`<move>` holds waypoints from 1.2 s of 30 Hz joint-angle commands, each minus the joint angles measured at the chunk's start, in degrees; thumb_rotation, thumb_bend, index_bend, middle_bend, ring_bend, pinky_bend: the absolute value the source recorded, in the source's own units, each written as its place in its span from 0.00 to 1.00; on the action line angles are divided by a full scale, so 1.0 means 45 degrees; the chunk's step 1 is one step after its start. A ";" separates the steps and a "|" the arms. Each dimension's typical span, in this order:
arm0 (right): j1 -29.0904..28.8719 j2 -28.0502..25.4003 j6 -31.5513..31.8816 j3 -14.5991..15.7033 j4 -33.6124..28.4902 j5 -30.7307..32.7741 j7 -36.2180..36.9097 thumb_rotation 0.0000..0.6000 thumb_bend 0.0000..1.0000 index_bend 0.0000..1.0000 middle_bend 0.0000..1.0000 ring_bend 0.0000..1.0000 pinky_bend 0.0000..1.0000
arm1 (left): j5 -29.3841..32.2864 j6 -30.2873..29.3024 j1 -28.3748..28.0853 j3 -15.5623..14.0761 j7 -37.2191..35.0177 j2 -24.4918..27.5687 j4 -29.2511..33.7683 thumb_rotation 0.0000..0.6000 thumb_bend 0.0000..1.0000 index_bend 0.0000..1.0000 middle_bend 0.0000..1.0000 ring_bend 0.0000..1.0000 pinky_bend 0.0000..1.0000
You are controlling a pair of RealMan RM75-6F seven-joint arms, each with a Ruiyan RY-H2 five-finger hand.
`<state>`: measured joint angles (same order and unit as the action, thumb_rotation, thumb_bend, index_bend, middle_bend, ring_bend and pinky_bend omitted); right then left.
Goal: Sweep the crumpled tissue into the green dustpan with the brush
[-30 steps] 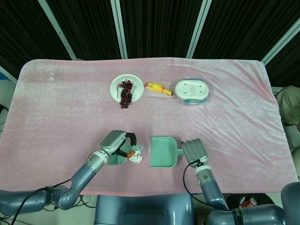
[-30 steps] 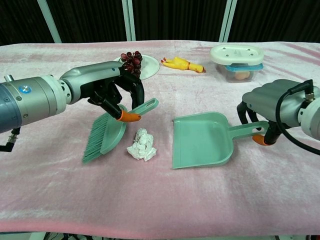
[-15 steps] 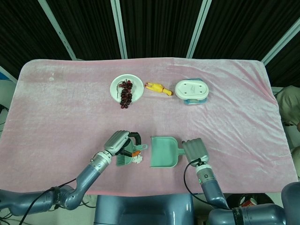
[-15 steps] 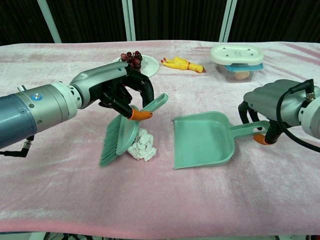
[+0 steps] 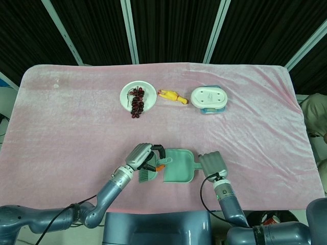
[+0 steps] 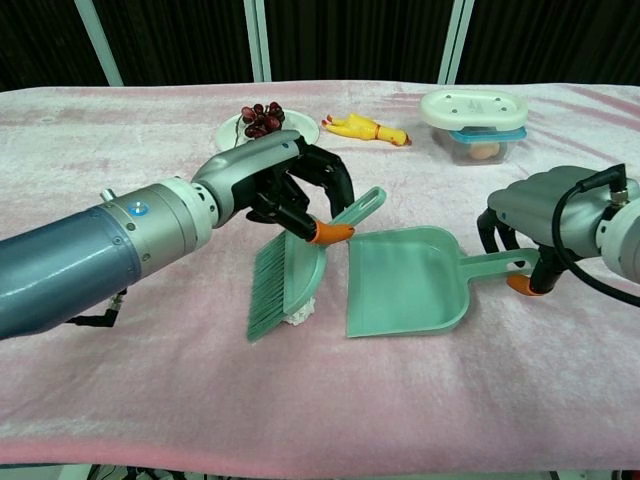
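**Brush standing over tissue at the dustpan's mouth**

The left hand [image 6: 285, 185] is gripping the green plastic brush [image 6: 290, 275], handle slanting up toward the right, bristles fanning down-left. The crumpled white tissue [image 6: 300, 312] is peeking out beneath the bristles, just beside the open edge of the smooth green dustpan [image 6: 405, 285] lying flat on the fuzzy pink cloth [image 6: 120, 380]. The dustpan's handle is pointing right, where the right hand [image 6: 545, 220] is curling around it.

No legible text — seemingly none.
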<state>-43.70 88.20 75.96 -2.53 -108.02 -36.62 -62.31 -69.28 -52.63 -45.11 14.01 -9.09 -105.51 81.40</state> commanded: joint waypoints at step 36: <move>-0.0052 -0.0188 -0.0047 0.0244 -0.0204 0.0093 0.0111 1.00 0.47 0.69 0.69 0.71 0.81 | -0.0915 -0.1043 -0.0358 0.0496 -0.1487 -0.1072 -0.1536 1.00 0.36 0.66 0.67 0.91 1.00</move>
<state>-43.94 87.34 75.75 -1.43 -108.93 -36.21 -61.82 -73.62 -57.53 -46.88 16.43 -15.81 -110.34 74.67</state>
